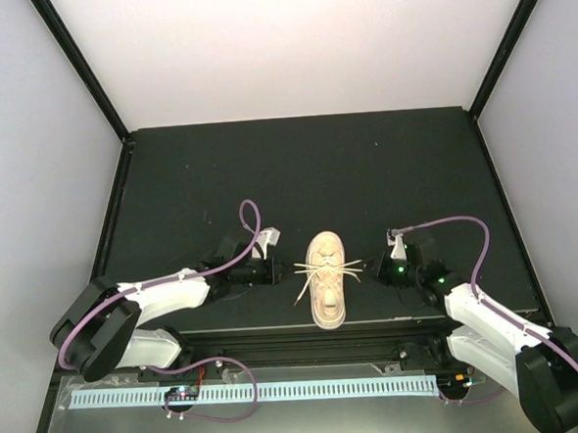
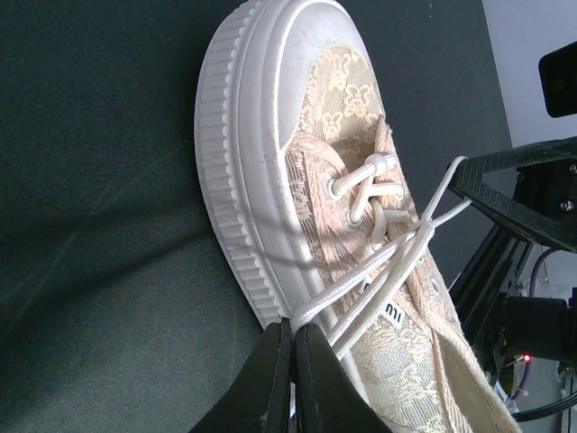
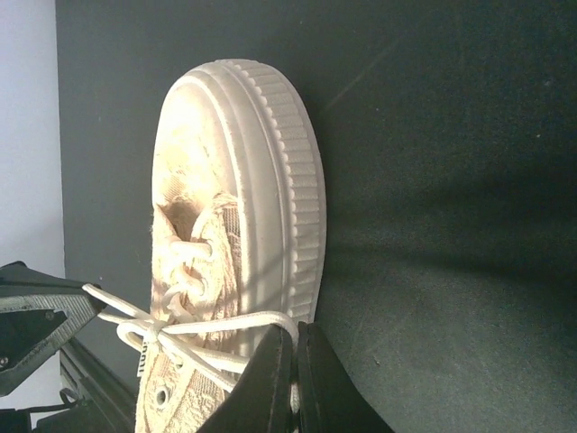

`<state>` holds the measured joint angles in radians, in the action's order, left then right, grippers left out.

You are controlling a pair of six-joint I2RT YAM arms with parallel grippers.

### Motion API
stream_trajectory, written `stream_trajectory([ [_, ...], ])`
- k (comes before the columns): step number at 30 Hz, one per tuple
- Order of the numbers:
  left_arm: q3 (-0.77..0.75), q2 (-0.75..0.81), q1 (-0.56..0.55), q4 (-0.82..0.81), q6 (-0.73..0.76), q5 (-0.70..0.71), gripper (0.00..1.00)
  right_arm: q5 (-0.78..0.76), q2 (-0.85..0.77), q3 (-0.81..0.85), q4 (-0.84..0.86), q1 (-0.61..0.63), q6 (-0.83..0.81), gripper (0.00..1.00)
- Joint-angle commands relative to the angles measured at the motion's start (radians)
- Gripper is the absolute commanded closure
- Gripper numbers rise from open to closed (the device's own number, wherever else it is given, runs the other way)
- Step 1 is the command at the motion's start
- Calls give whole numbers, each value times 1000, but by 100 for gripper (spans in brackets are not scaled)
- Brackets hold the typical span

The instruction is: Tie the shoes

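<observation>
A small pale beige-pink shoe (image 1: 326, 280) with cream laces and a white ribbed sole lies on the black table between my two arms, toe pointing away. My left gripper (image 1: 276, 270) sits just left of it, shut on a loop of lace (image 2: 361, 293) that runs taut from its tips (image 2: 293, 327) to the knot over the tongue. My right gripper (image 1: 373, 269) is on the shoe's right side, its black tips (image 3: 295, 332) shut on another lace loop (image 3: 236, 321) pulled over the sole rim. A loose lace end (image 1: 302, 296) trails down-left of the shoe.
The black table (image 1: 306, 166) is walled by white panels and black frame posts. A metal rail with a perforated white strip (image 1: 251, 391) runs along the near edge by the arm bases. Purple cables (image 1: 255, 219) loop over both arms.
</observation>
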<state>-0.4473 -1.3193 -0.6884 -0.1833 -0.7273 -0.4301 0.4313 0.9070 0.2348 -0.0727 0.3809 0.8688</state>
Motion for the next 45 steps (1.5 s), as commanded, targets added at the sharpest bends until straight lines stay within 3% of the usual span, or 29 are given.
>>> stream_trajectory([
  [1,38,22,51,117,28,80,98,-156,-21,-20,-48,-51,-37,98],
  [3,33,29,50,99,48,49,98,-113,-25,-7,-40,-50,-82,98],
  [4,27,32,50,91,67,29,94,-94,-25,8,-49,-51,-115,97],
  [5,14,32,51,86,88,6,82,-74,-25,32,-65,-52,-153,91],
  [6,2,32,50,87,105,-9,67,-62,-27,58,-87,-51,-188,80],
  [8,-37,32,49,103,142,-27,37,-59,-34,107,-141,-51,-255,45],
  [9,-60,60,50,130,167,-27,28,-71,-37,136,-174,-52,-293,30],
  [11,-120,64,50,186,219,-26,18,-113,-41,196,-232,-52,-335,14],
  [14,-220,46,55,277,302,-21,12,-169,-12,304,-295,-50,-375,1],
  [18,-336,-3,118,372,392,-26,10,-216,79,442,-314,-74,-425,0],
  [21,-347,1,251,390,437,-58,10,-228,143,513,-294,-155,-464,0],
  [27,-276,141,727,340,439,-150,10,-258,184,539,-192,-441,-456,0],
  [31,-108,274,963,142,366,-53,7,-425,96,434,-26,-478,-479,0],
  [33,-15,334,998,36,347,77,2,-510,57,365,73,-479,-497,0],
  [36,84,376,997,-55,382,187,1,-620,14,254,211,-479,-534,0],
  [40,162,364,996,-173,421,220,1,-710,5,152,324,-479,-582,0],
  [45,183,308,973,-231,450,226,1,-702,53,111,418,-479,-584,0],
])
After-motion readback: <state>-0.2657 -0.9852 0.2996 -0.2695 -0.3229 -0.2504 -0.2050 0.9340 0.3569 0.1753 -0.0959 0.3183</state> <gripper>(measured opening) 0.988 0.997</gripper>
